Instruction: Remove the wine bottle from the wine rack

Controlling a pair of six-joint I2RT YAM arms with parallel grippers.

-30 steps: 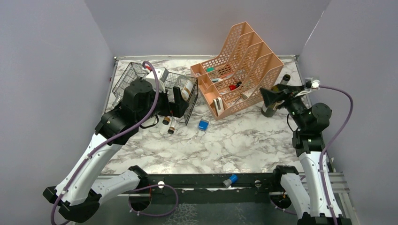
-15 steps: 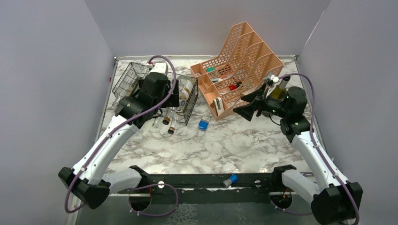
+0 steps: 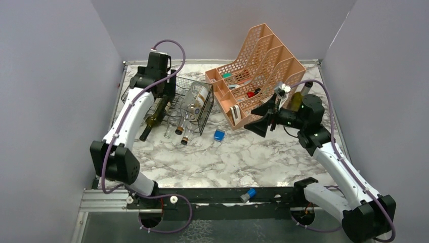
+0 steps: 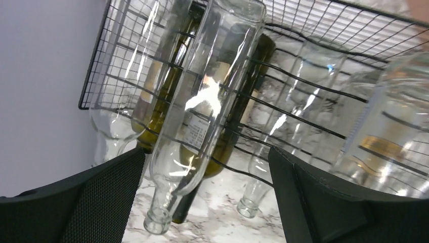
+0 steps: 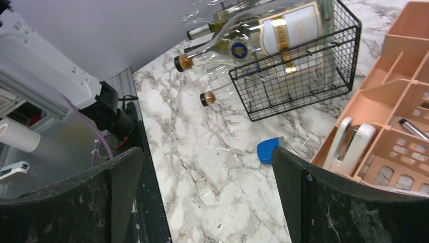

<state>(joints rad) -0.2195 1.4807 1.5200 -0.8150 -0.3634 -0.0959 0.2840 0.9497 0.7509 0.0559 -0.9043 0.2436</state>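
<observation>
Comparing with a second ago, I see my left arm has moved away from the front of the wine rack point(image 3: 206, 119) and reached out over its back. The left gripper point(image 4: 206, 152) now hangs above the rack at the far left corner of the tabletop, looking down through the wire. That move has uncovered the dark green wine bottle point(image 3: 156, 112), which the arm hid before. It lies in the rack's left part, neck poking out toward the near edge.

Meanwhile the right gripper point(image 5: 207, 152) has swung in from the right edge toward the middle. It points leftward across the marble, fingers spread wide with nothing between them.

I judge that nothing is off the rack yet, and that this was a repositioning for an approach from above. The left fingers are likewise spread and empty. In the left wrist view a clear bottle point(image 4: 202, 101) lies straight under the gap, and the green one sits beneath it, partly covered and apart from both fingers. Wavy wires cross both bottles, and I cannot tell whether they bar the way down. The protruding necks may be the easier hold.
</observation>
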